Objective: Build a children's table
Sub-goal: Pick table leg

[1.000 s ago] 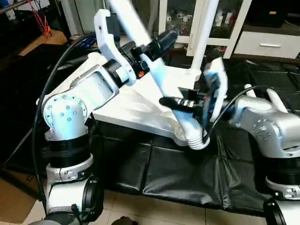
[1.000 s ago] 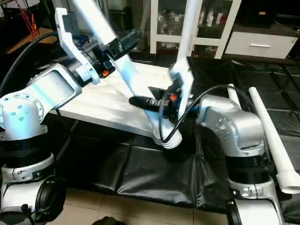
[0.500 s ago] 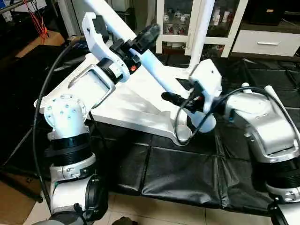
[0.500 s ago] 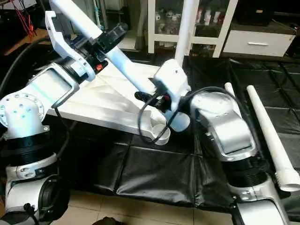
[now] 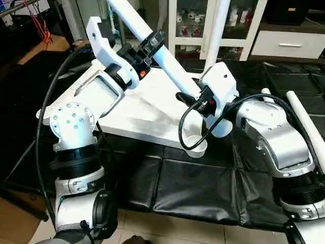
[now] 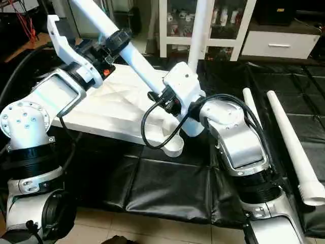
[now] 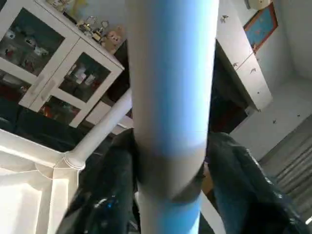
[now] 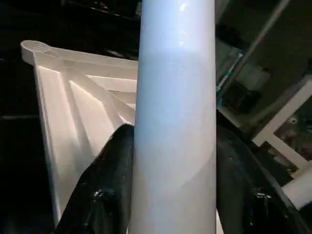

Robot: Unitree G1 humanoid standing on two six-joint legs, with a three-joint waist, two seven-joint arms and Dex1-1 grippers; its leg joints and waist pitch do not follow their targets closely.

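One leg [image 6: 199, 30] is fitted upright in the tabletop [image 5: 137, 114]. A second leg [image 5: 167, 63] is clamped by both grippers' fingers [image 7: 114, 195], not yet seated; spare legs [image 6: 292, 147] remain on the black mat.

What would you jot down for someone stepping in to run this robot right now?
Left gripper: fingers around the upper part of a slanted white leg.
Right gripper: shut on the same leg, lower down, near the tabletop.
Tabletop: lies ribbed side up on the black mat; the held leg's lower end sits beside the near corner socket, not in it.
Done: one leg already stands upright in the far corner.
Left: seat the held leg, then fit the two spare legs lying on the mat to the robot's right.
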